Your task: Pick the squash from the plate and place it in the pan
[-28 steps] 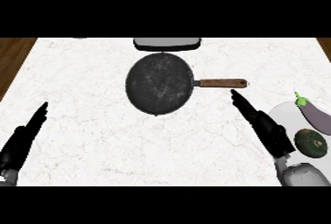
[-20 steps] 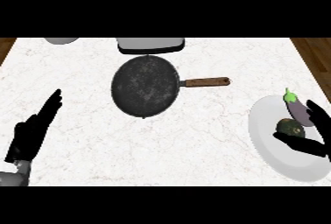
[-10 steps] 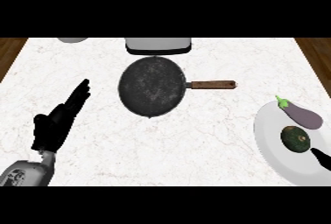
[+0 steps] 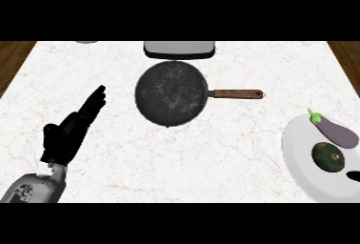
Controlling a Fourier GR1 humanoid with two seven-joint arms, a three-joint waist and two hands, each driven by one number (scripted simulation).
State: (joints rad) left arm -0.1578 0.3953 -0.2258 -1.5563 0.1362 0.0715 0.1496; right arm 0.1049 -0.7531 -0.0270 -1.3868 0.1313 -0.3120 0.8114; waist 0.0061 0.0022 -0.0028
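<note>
1. The right hand (image 4: 354,176) shows only as a small black tip at the view's right edge, over the lower part of the plate; whether its fingers are spread or curled I cannot tell.
2. The left hand (image 4: 72,127) rests at the view's left with its fingers straight and together, pointing up the counter, holding nothing, well apart from everything else.
3. The squash (image 4: 327,156) lies just beside that right tip, on the white plate (image 4: 301,167) at the right edge. It is a small, round, dark green thing with a pale stem scar facing up.
4. An aubergine (image 4: 337,132) lies next to it on the same plate, very close or touching.
5. By my judgement the squash is stiff and hard-skinned, fairly dense for its size, and smooth enough to roll or slip on the plate. A hold round its widest part, thumb against fingers from above, seems safest, approached from the side away from the aubergine.
6. The pan (image 4: 171,93) lies well apart to the left, dark, with its wooden handle pointing right and nothing in it.
</note>
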